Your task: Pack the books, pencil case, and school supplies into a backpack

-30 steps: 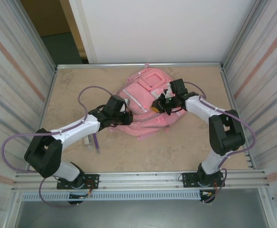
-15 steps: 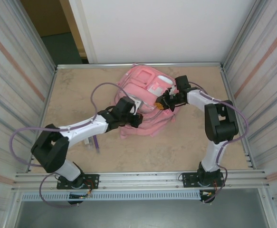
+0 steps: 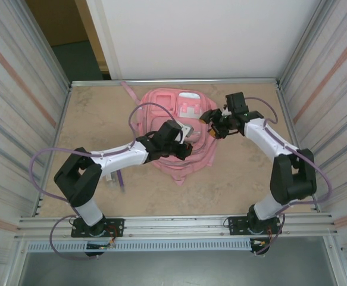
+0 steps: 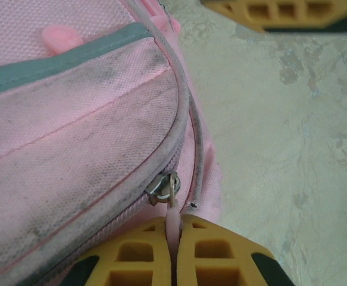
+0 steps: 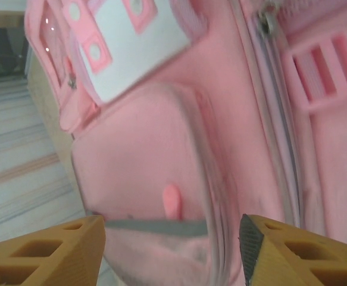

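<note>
Item: backpack (image 3: pixel 174 122), pink fabric, lying front-up on the table (image 3: pixel 96 113), centre of the overhead frame, slightly toward the top.
- Hidden: its lower middle is covered by the left arm (image 3: pixel 122 158) and the left gripper (image 3: pixel 188 150). Its right edge sits behind the right gripper (image 3: pixel 212 122).
- Cut off: the left wrist view takes in one grey-trimmed pocket corner of the backpack (image 4: pixel 72 137) at left. The right wrist view crops the backpack (image 5: pixel 143 149) on every side but the left.
- Strap (image 3: pixel 128 90): runs from the upper left of the bag toward the back rail.
- Label: white patch (image 5: pixel 131 47), upper centre of the right wrist view, bearing pink squares. Blurred; I can't tell whether it carries lettering.

Left gripper (image 4: pixel 173 241), bottom centre of its own view: fingers pressed together, clamped on the pink zip pull (image 4: pixel 172 219). The pull hangs from the metal zip slider (image 4: pixel 163 187) just above. The finger bases are cut off by the lower edge.

Right gripper (image 5: pixel 170 229): fingers (image 5: pixel 42 253) at the two bottom corners, standing well apart over a front pocket. Contact with the fabric cannot be judged.

Loose items, lower left of the overhead frame: purple pen (image 3: pixel 121 180) and, just beside it, a grey-white piece (image 3: pixel 109 177). Both are partly behind the left arm and too small to make out further
</note>
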Robot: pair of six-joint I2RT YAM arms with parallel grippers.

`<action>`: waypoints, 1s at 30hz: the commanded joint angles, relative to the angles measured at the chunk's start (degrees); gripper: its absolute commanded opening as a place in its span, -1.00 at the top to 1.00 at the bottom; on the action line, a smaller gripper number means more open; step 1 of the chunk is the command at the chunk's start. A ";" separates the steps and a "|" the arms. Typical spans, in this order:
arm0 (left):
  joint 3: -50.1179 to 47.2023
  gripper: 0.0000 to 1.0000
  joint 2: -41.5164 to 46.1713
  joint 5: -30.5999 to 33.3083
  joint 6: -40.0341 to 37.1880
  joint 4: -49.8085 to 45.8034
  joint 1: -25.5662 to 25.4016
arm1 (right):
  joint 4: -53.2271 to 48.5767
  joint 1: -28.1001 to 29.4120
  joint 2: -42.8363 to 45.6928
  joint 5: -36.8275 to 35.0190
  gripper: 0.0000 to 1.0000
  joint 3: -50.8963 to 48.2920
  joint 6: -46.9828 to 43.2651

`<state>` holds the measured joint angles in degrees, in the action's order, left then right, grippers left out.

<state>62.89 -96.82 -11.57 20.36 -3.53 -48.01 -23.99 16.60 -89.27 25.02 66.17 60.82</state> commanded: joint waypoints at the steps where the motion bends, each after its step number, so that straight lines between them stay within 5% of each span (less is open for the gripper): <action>1: 1.88 1.00 -0.66 -2.04 -0.50 2.74 -0.26 | -2.62 2.64 0.08 -3.98 -0.21 -2.38 4.64; 5: 1.98 1.00 -0.85 -2.58 -0.80 3.31 -0.51 | -1.90 5.67 -3.13 -2.98 -0.11 0.00 5.02; 11: 0.63 1.00 0.31 1.27 -0.19 2.15 -0.44 | 0.22 6.97 -5.04 -3.56 0.76 0.38 5.72; 15: -3.61 1.00 3.62 6.78 -0.69 -0.22 1.13 | -1.17 5.17 -3.91 -4.26 1.00 0.54 3.34; 25: -14.12 1.00 11.93 10.96 -4.94 -5.02 13.28 | -5.40 -2.61 -8.72 6.17 0.88 5.19 -8.47; 27: -13.59 1.00 12.28 10.35 -6.65 -5.26 12.66 | -5.37 -3.12 -9.66 6.37 0.72 6.24 -8.92; 30: -11.82 1.00 12.96 7.87 -5.51 -4.10 10.22 | -4.15 -3.93 -9.27 8.85 0.04 6.42 -6.03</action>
<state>50.09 -86.04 -5.17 16.25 -5.76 -36.45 -26.68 13.93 -98.56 31.79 70.85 55.77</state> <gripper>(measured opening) 0.059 0.430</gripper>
